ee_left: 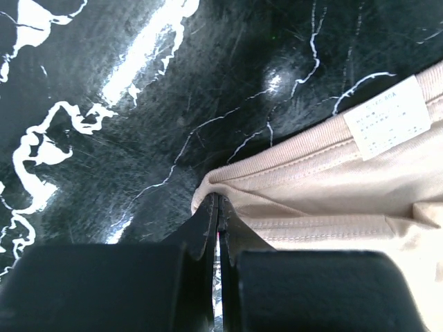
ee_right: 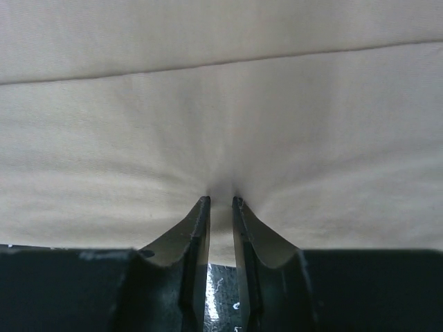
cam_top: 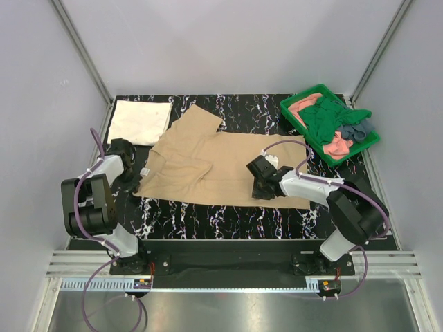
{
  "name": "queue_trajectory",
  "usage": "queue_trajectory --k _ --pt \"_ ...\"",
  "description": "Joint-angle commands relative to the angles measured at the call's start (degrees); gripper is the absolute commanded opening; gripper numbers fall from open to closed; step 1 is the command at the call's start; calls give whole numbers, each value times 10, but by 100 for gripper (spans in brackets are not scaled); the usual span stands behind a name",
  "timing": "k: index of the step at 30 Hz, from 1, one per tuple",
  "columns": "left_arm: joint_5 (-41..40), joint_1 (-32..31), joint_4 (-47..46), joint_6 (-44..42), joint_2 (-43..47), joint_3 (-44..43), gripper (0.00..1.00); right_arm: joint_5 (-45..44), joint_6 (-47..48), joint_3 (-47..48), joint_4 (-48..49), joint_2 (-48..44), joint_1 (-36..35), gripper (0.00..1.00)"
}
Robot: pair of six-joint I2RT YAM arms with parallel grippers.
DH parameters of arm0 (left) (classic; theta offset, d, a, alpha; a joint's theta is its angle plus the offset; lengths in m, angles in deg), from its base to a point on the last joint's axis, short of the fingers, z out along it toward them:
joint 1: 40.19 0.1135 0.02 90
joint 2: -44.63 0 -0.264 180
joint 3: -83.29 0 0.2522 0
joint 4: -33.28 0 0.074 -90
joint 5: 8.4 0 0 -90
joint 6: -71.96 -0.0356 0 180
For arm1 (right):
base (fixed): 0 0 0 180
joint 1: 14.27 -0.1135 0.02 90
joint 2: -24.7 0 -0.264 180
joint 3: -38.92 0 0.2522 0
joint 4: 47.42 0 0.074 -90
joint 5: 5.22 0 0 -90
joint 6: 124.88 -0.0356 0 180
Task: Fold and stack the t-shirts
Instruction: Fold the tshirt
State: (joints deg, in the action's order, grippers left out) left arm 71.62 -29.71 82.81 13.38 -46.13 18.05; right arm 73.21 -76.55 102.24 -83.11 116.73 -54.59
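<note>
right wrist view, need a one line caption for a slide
Close-up of the right pincer nipping a puckered fold of the tan t-shirt, whose cloth fills almost the whole view.

The dark green t-shirt [cam_top: 325, 119] heaped in the green tray [cam_top: 301, 95] covers most of the salmon-pink t-shirt [cam_top: 338, 146] and the grey-blue t-shirt [cam_top: 358, 130], so their shapes cannot be told. The print on the white label [ee_left: 386, 126] of the tan t-shirt [ee_left: 325, 194] is too blurred to read, and that shirt runs off the edges of both wrist views. From above, the tips of the left gripper [ee_left: 218, 202] and the right gripper [ee_right: 220, 204] show beyond their own housings.
</note>
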Motion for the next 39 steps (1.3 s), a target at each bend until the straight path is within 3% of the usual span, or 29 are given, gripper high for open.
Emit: queue_trajectory --k 1,4,11,16,19,24,30,39 --pt "-37 7 20 -15 -5 -26 0 -35 -3 -16 -50 -16 7 27" --pt "-29 8 30 -14 22 -24 0 -34 -1 -15 -57 -20 7 26" --pt "15 8 44 -28 103 -50 26 35 50 43 -55 -66 6 33" --pt "249 -16 -66 -93 125 -95 45 83 90 132 8 -39 6 39" --pt "322 -43 -85 -148 52 -148 45 132 96 204 39 31 6 44" --pt "369 -44 -66 -199 -54 -215 46 166 85 306 70 161 6 51" --pt "364 -64 -54 -242 -135 -248 45 189 87 412 74 263 6 50" --pt "328 -84 -50 -268 -182 -277 45 192 116 448 76 322 7 44"
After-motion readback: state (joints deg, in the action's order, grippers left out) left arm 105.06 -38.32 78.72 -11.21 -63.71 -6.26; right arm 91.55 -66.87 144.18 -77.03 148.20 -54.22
